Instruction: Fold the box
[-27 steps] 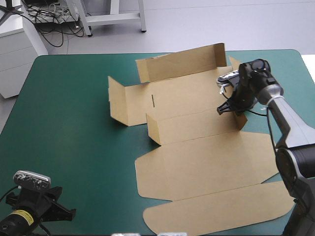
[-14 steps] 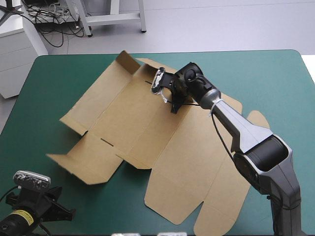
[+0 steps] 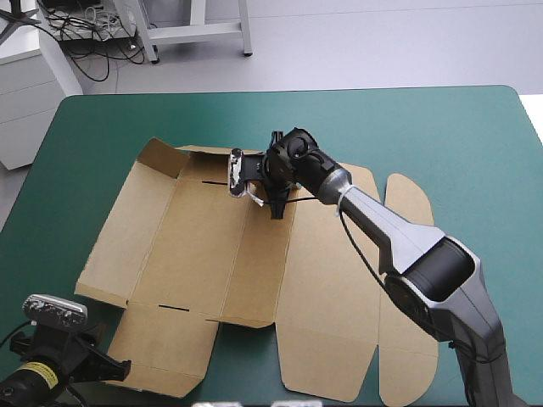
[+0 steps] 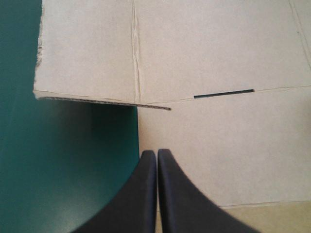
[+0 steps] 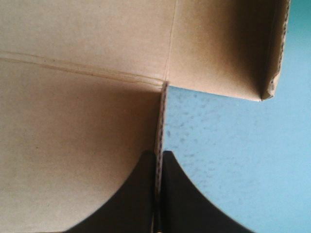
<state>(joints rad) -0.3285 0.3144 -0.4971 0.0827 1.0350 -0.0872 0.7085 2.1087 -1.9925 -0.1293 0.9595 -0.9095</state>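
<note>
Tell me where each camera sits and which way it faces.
High view: above and behind the robot, facing forward and down at the box on the teal-green cover; both arms show.
Left wrist view: above the left gripper, looking down past its shut fingers at a box flap.
Right wrist view: above the right gripper, shut on a box edge.
Shared: all show the box and cover.

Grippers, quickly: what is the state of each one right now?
Left gripper: shut, holding nothing.
Right gripper: shut on an edge of the box.
</note>
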